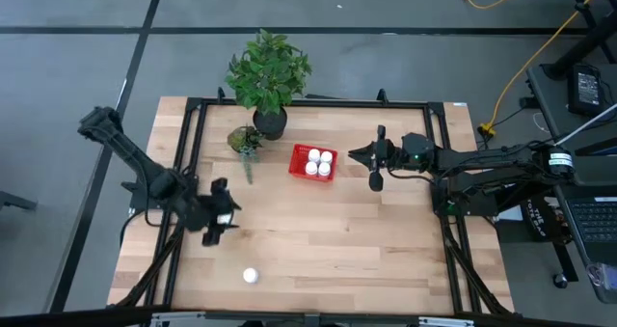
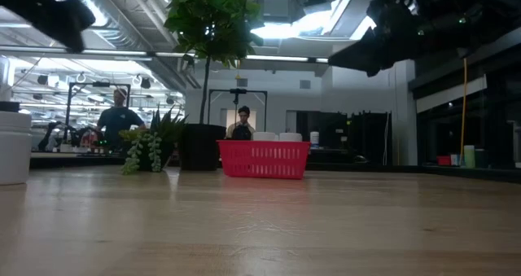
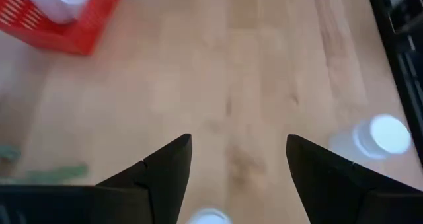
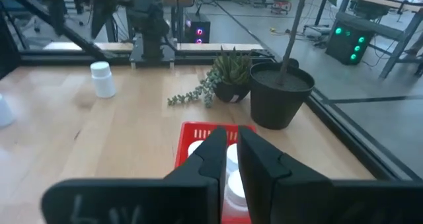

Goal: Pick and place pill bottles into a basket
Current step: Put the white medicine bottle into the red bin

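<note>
While bare wood surrounds it, red basket [image 1: 313, 162] mid-table, near plant pot [image 1: 269, 122].

You have one red basket [image 1: 313, 162] with four bottles [image 1: 319, 163] in it, two more bottles on the table [image 1: 251, 276] [image 4: 102, 78], two plants [image 1: 268, 73] [image 1: 245, 141], two arms and two people [image 2: 118, 121] [image 2: 242, 123] behind.

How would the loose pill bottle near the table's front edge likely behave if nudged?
The pill bottle stands upright, so a high nudge may tip it. Being round, it would probably then roll. It looks small, smooth plastic, so likely light and somewhat slippery.
</note>
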